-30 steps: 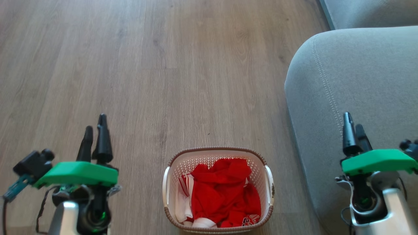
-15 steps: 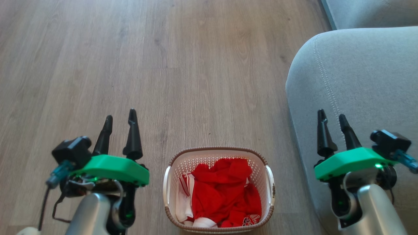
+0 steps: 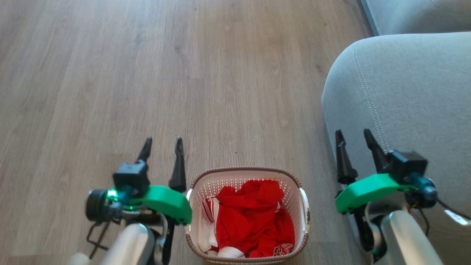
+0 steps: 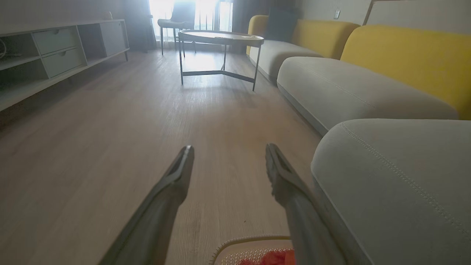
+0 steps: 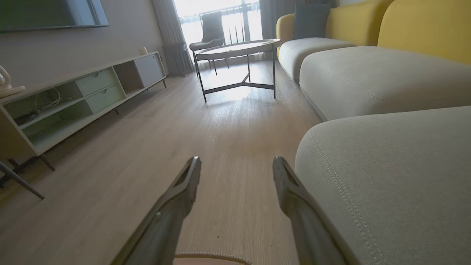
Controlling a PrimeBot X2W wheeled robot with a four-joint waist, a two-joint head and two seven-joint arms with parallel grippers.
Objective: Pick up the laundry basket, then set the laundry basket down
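Well, the biggest thing is the wooden floor (image 3: 184,73), which runs out ahead of both pincers. It is flat and bare, so a basket can sit on it without wobbling.

Next comes the grey sofa (image 3: 404,92). Its round arm is on the outer side of the right pincer (image 3: 351,132), very near the fingers. That arm has little room on that side, so I think it must take care not to bump the cushion.

The laundry basket (image 3: 245,171) sits on the floor between the two pincers, low down and a bit behind their fingertips. It stands upright with its brown rim on top. I think one pincer is on each side because the basket has a handle on each side. Two holds would keep it level, so nothing tips out.

The left pincer (image 3: 163,141) is just beside the basket's left side. Its two dark fingers are spread apart, with nothing between them. The right pincer is a little farther from the basket's other side. Its fingers are spread too, and they hold nothing. Both pincers point forward, past the basket, so I judge the pick-up is not yet begun. Each one would need to come down to a handle first.

Red and white clothes (image 3: 254,217) lie piled inside the basket, so they should ride along when it goes up.

Smallest is the white handle (image 3: 304,209) on the side facing the right pincer. Nothing covers it.
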